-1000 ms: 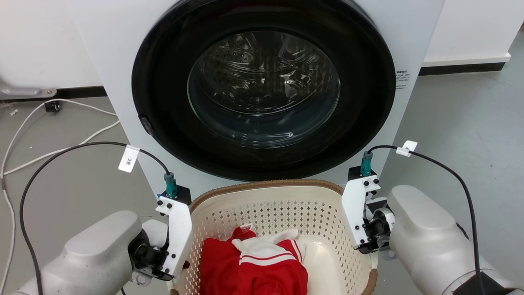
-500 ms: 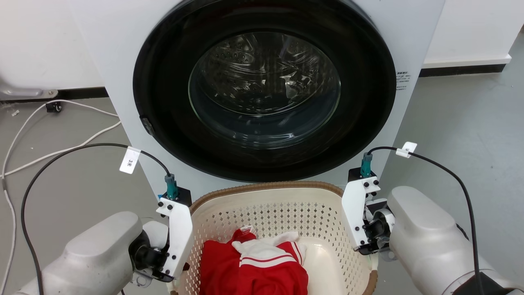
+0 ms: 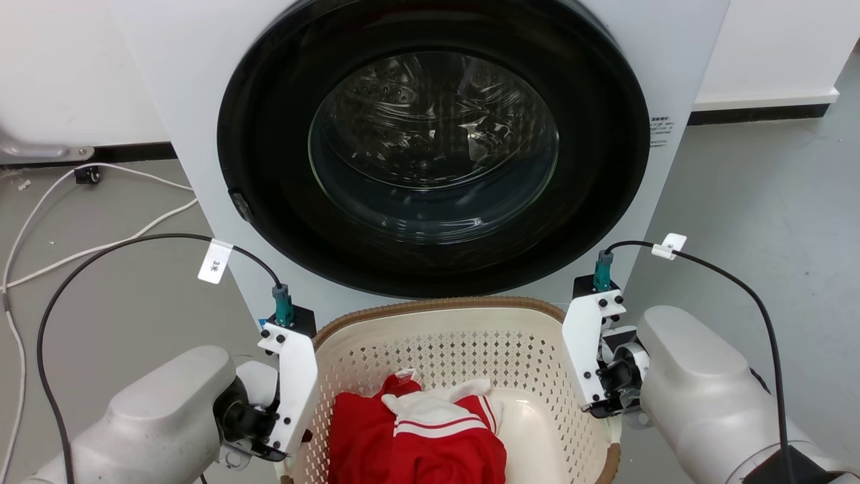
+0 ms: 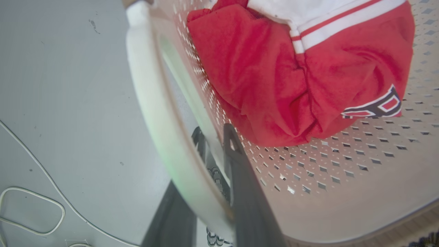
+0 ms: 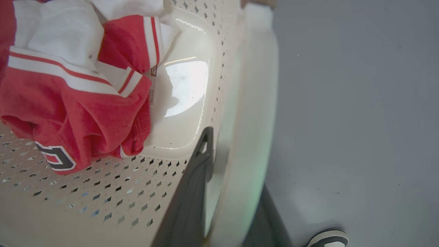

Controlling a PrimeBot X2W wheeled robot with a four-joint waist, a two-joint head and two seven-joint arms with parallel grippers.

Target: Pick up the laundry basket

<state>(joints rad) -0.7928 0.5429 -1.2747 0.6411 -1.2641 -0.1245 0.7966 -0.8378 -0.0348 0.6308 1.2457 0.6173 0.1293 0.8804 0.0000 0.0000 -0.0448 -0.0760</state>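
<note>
Washing machine [image 3: 430, 168], door shut; directly before it, the laundry basket [image 3: 437, 336], in which a red-and-white garment [image 3: 416, 437] is held. The left gripper [image 4: 215, 137] is seen closed across the left handle [image 4: 154, 113], one finger inside the wall and one outside; the right gripper [image 5: 233, 164] is likewise clamped on the right handle [image 5: 257, 103]. Over the last second almost no displacement of basket or grippers is recorded. Both grasps are judged set, while the lift is not yet evident.
</note>
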